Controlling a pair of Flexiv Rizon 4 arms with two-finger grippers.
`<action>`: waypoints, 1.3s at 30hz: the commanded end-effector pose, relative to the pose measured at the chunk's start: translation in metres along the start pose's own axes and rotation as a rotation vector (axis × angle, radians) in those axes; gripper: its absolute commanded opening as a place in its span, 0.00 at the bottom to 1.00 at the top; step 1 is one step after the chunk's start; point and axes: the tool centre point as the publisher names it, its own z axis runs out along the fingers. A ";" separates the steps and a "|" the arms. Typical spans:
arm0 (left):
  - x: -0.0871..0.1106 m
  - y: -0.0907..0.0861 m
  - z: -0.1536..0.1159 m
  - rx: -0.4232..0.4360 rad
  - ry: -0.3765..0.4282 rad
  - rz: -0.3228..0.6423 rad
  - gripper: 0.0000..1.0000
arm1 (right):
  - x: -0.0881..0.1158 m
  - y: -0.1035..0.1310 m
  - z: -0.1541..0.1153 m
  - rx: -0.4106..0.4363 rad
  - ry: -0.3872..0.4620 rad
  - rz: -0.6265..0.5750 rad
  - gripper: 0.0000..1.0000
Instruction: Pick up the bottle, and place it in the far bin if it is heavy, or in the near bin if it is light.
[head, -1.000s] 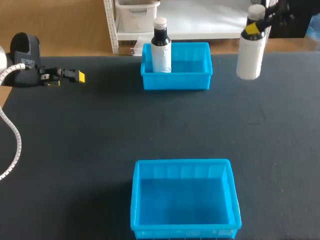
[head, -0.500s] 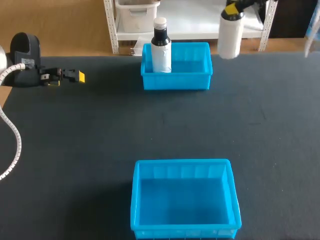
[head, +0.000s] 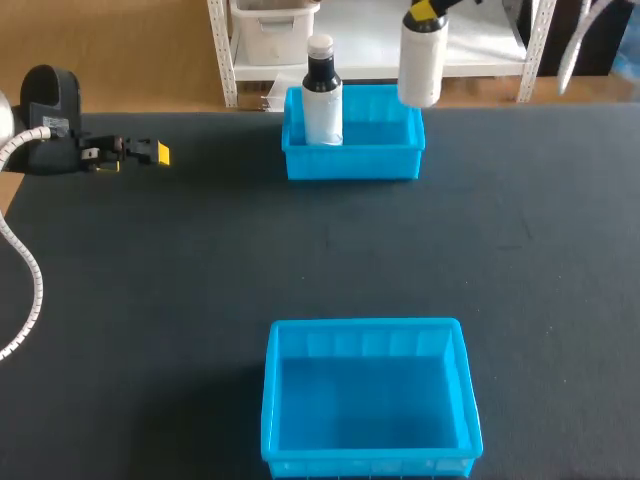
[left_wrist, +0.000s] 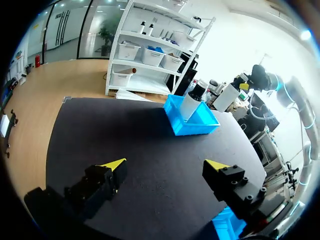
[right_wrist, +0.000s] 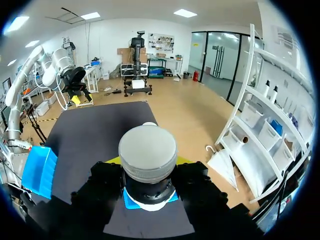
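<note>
- Yellow-tipped fingers of the right gripper are clamped on the neck of the white bottle, one on each side just under its cap.
- From the right wrist view, the grey cap sits between the two black fingers, and both press against the neck.
- Held this way, the bottle hangs upright and clear of the bench, straight below the gripper.
- Seen from the head view, its lower end overlaps the far right corner of the far bin. I cannot tell whether it is already over the bin's inside or just beside the rim.
- Inside the far bin, at its left end, a second bottle stands upright; it is white with a black neck and a pale cap.
- Blue like the far one, the near bin sits at the near edge of the bench, well apart from the held bottle.
- Over at the far left of the bench, the left gripper has its fingers spread wide, with nothing between them but bare black bench, well apart from both bins and the held bottle.
</note>
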 end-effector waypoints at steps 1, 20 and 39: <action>0.000 0.000 0.000 0.000 0.000 0.000 1.00 | -0.004 -0.013 0.014 -0.105 -0.006 -0.001 0.00; 0.000 0.000 0.000 0.000 0.000 0.000 1.00 | 0.005 -0.017 0.060 -0.200 -0.021 0.000 0.00; 0.000 0.000 0.000 0.000 0.000 0.000 1.00 | 0.020 -0.021 0.087 -0.248 -0.028 0.000 0.00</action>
